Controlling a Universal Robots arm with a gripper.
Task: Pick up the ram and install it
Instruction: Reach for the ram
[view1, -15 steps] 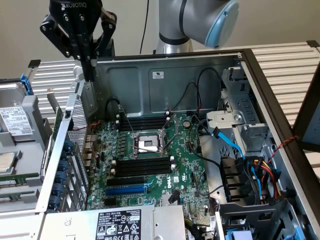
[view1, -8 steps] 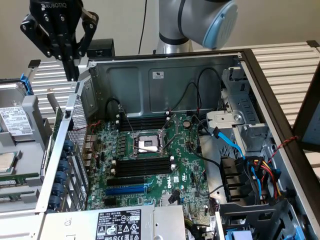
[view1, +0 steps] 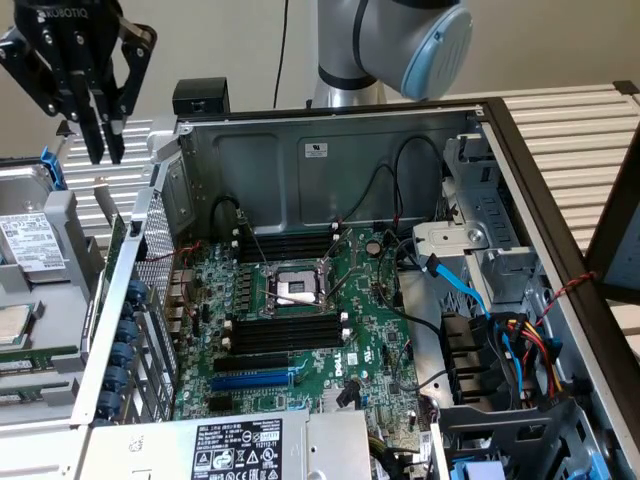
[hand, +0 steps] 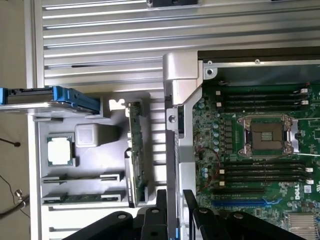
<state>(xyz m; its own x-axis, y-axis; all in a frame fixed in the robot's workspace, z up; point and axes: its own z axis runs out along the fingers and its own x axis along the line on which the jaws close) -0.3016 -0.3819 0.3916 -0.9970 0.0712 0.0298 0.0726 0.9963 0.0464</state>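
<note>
Gripper (view1: 105, 152) hangs high over the grey tray (hand: 107, 157) that sits at the exterior view's left of the computer case (view1: 330, 165). Its fingers are a narrow gap apart and hold nothing. A processor chip (hand: 60, 150) lies toward the tray's outer edge, and two green ram sticks (hand: 82, 176) stand on edge in holders near a corner. An expansion card stands on edge in a slot along the tray's case-side edge, just beside the case wall (hand: 172, 130) and untouched. Further right, the black memory slots (view1: 285, 335) on the motherboard (view1: 360, 340) are all empty. Step in hand, as I judge it, is the approach for the pick. To do it well:
- centre on the ram's mid-length
- set the fingers across its thin faces, not its ends
- keep the outer finger off the other stick
- descend plumb and grip the top edge only
- draw it out in line with the holder so the board doesn't bind or flex
</note>
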